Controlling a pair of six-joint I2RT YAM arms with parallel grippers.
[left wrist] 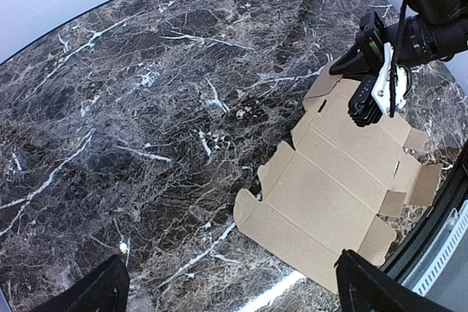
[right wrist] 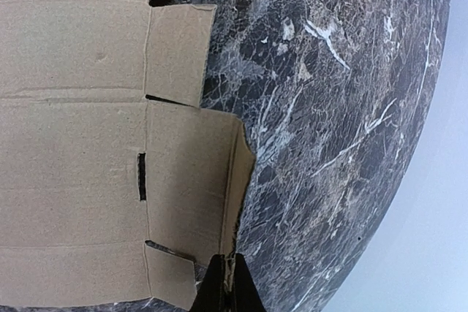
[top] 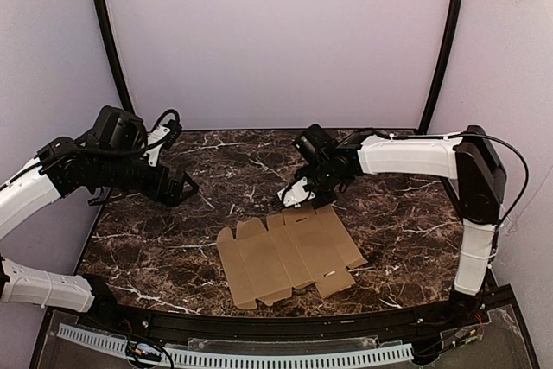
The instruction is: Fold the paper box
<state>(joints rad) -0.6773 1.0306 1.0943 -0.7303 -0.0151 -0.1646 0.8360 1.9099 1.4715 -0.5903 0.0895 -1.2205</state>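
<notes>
The dark marble table (top: 173, 248) holds the flat paper box (top: 285, 257) near the front. The right gripper (top: 283, 200), fingers pressed together, sits just by the box's far edge. The left gripper (top: 186, 189), spread wide, hangs well apart on the left.

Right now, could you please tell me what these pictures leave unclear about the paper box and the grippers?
- Top view: whether the shut right gripper touches the far edge of the paper box is too small to tell.
- Right wrist view: the left and top edges cut off most of the box.
- Left wrist view: the bottom edge cuts off the fingers of the left gripper, all but their tips.
</notes>
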